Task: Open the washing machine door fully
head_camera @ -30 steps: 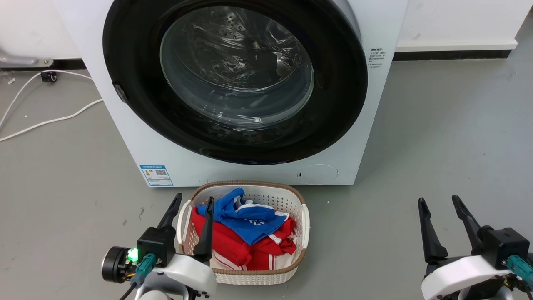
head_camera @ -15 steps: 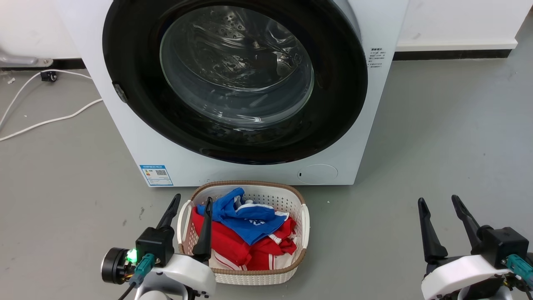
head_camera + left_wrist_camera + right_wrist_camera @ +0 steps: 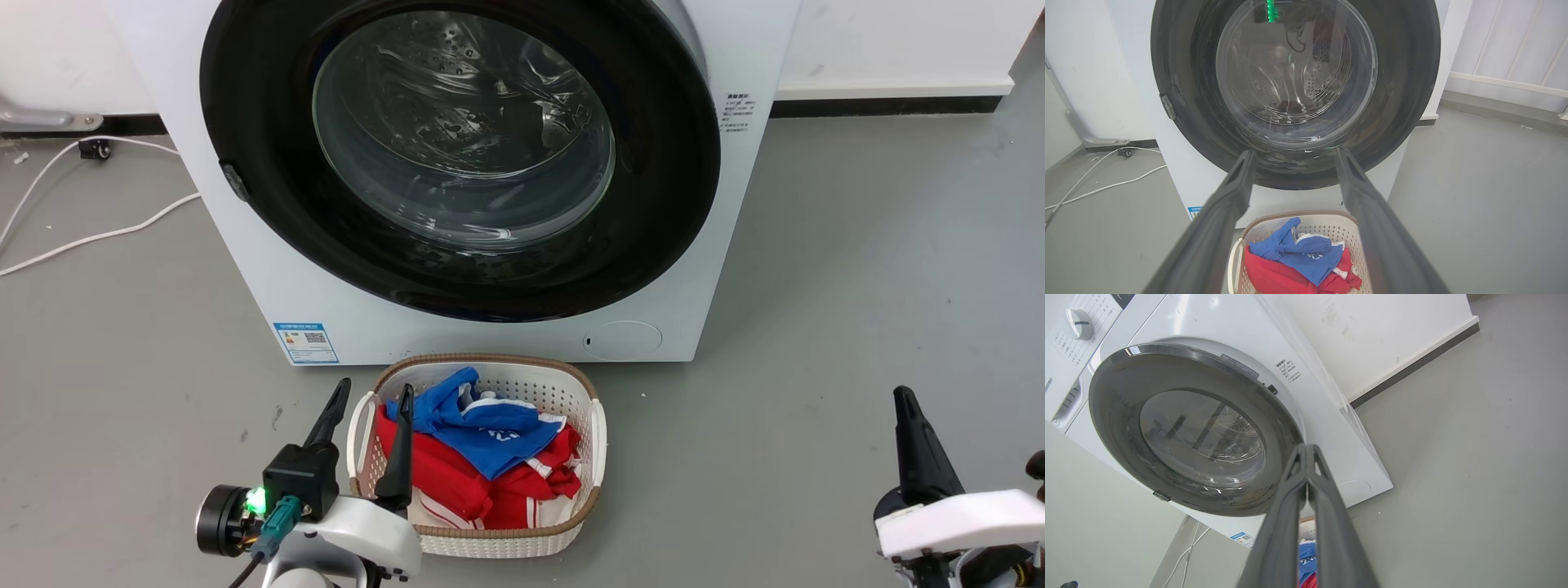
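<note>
washing machine door point(image 3: 665, 163) slightly ajar at washing machine point(image 3: 269, 286) front. left gripper point(image 3: 374, 389) before machine, fingers spread wide, empty. right gripper point(image 3: 1306, 447) before machine too, fingers pressed together, nothing held.

Left end effector point(image 3: 375, 385) black; white shell point(image 3: 363, 531), teal connector point(image 3: 282, 516), green LED point(image 3: 260, 500).

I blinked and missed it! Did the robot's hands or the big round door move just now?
The right gripper with two long dark fingers closed and rolled, shifting slightly right in the head view. It holds nothing. The left gripper stayed open, the big round black-rimmed glass washing machine door stayed slightly ajar, and the white laundry basket did not move.
</note>
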{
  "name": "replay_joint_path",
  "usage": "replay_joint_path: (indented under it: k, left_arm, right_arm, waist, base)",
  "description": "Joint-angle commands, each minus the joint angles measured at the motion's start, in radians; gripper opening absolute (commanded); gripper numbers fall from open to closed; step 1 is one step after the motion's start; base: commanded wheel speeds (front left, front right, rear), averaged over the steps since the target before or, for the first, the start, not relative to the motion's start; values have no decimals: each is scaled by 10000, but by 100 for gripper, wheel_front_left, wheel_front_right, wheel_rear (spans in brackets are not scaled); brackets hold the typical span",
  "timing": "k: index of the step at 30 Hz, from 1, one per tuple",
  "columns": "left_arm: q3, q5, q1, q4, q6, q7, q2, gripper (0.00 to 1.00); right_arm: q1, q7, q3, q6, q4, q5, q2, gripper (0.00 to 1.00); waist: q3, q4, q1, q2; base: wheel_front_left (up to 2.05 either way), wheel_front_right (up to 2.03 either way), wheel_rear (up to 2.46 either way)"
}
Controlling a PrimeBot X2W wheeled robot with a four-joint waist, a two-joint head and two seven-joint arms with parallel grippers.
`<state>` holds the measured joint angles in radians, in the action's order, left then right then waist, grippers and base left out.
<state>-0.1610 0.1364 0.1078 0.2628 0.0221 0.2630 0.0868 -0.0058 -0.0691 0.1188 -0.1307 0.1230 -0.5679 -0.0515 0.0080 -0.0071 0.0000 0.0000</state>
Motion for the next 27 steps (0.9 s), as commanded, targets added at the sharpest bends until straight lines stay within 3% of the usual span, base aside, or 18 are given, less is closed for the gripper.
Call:
replay_joint_path:
  k: [1,9,13,19,27]
  left_arm:
    - [19,-20,91,-17,-47,27,-15,100]
    - [26,-89,187,-83,-53,27,-66,100]
    - [28,-110,246,-127,-47,27,-84,100]
    - [20,-181,350,-253,-89,27,-122,100]
    - [-25,-210,625,-411,-105,27,-180,100]
  right_arm:
    - [-192,69,83,-1,128,-713,15,0]
    - [-1019,1193,488,-2,1156,-6948,13,0]
    - [-1715,1937,914,-2,1815,-9432,12,0]
    - [-3025,2799,1620,-2,2938,-11174,-353,0]
    - [-5107,3324,1579,-2,4807,-12128,-1600,0]
  waist:
    - [-4,13,0,0]
    - [168,32,0,0]
    - [349,34,0,0]
    - [660,82,0,0]
    - [1252,257,0,0]
  base:
    - [0,0,0]
    - [0,0,0]
    - [0,0,0]
    - [0,0,0]
    - [0,0,0]
